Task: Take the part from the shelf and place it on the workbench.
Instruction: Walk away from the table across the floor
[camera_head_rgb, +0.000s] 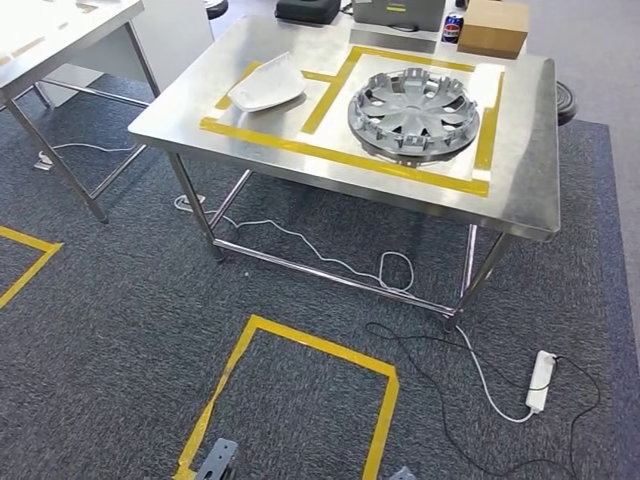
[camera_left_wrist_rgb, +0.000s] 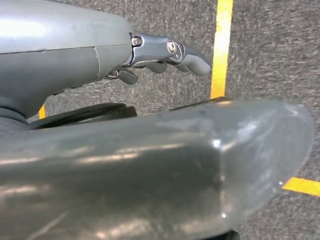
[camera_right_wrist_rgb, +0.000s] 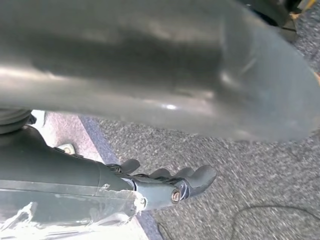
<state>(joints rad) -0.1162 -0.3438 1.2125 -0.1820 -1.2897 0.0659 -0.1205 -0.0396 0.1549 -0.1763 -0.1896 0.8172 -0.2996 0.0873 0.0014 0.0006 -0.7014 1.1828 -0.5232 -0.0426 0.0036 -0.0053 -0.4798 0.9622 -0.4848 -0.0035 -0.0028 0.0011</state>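
A steel workbench (camera_head_rgb: 528, 190) stands ahead of me in the head view, marked with yellow tape boxes. A silver wheel cover (camera_head_rgb: 413, 112) lies flat in the right box. A white curved panel (camera_head_rgb: 267, 82) lies in the left box. My left hand (camera_left_wrist_rgb: 158, 165) hangs over the grey carpet with its fingers (camera_left_wrist_rgb: 170, 50) stretched out apart from the thumb, holding nothing. My right hand (camera_right_wrist_rgb: 170, 65) hangs the same way, its fingers (camera_right_wrist_rgb: 177, 185) straight and nothing in them.
A second table (camera_head_rgb: 53, 40) stands at the far left. A cardboard box (camera_head_rgb: 492, 27), a can (camera_head_rgb: 452, 27) and dark equipment (camera_head_rgb: 308, 10) sit along the bench's back edge. Cables and a white power strip (camera_head_rgb: 540, 381) lie on the carpet, beside a yellow taped square (camera_head_rgb: 302, 345).
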